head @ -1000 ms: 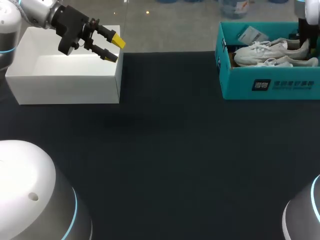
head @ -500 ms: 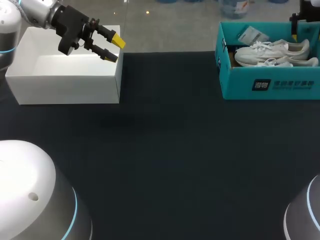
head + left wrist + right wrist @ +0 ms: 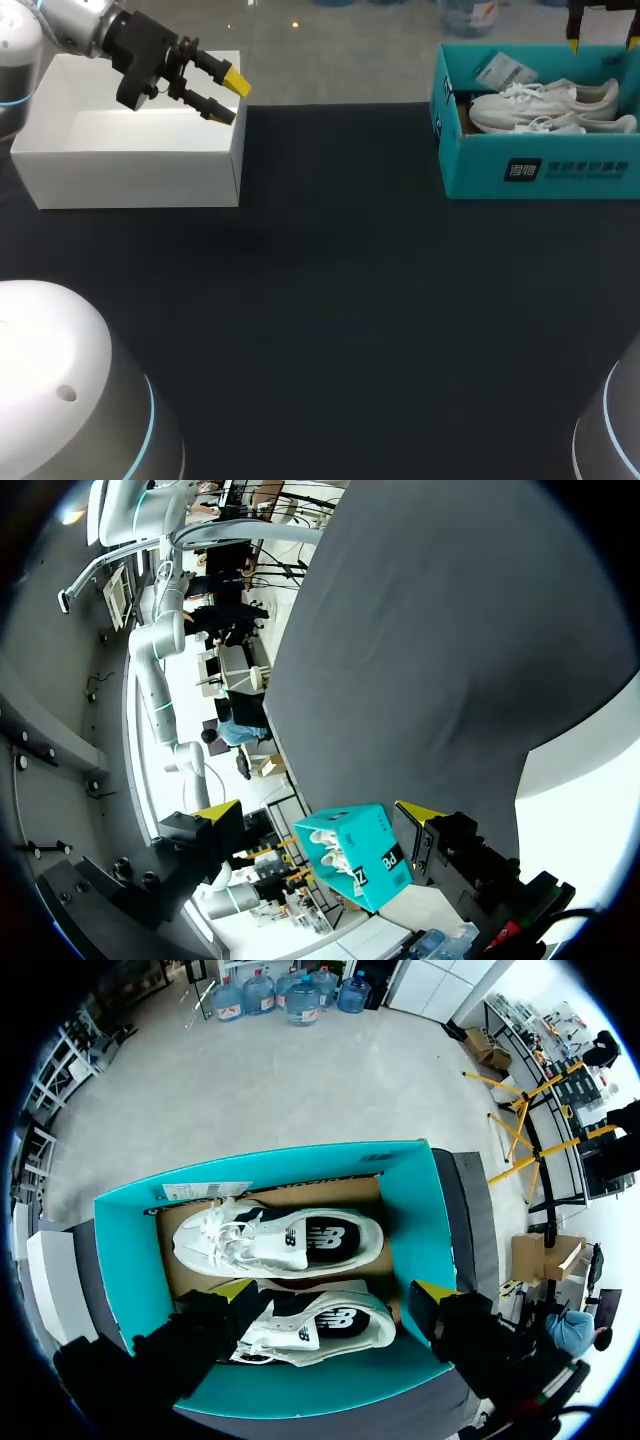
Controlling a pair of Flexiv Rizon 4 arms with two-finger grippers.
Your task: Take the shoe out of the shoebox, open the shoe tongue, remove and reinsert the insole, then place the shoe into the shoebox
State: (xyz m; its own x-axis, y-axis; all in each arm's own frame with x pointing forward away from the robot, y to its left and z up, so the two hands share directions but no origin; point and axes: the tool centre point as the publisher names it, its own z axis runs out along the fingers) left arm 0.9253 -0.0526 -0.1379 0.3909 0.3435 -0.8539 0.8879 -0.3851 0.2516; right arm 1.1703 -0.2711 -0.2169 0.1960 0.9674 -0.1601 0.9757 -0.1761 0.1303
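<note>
A teal shoebox point(image 3: 540, 170) stands at the table's far right with two white shoes side by side in it: one point(image 3: 545, 100) toward the back, one point(image 3: 590, 124) toward the front. My right gripper point(image 3: 602, 40) hangs open above the box's far edge, touching neither shoe. In the right wrist view that gripper point(image 3: 333, 1295) looks straight down into the shoebox point(image 3: 125, 1260), its fingers straddling the nearer shoe point(image 3: 320, 1327) from above; the other shoe point(image 3: 280, 1243) lies ahead. My left gripper point(image 3: 225, 95) stands open and empty over the white box. In the left wrist view that gripper point(image 3: 318, 812) shows the shoebox point(image 3: 355, 855) far off.
A white open box point(image 3: 130, 178) stands at the far left of the dark table point(image 3: 330, 300). A paper tag point(image 3: 500, 68) lies in the shoebox's back corner. My arms' round bases fill the near corners.
My right gripper has opened and risen out of the shoebox, away from the shoe's heel toward the far edge. The shoe lies in the box. The left arm has kept still.
</note>
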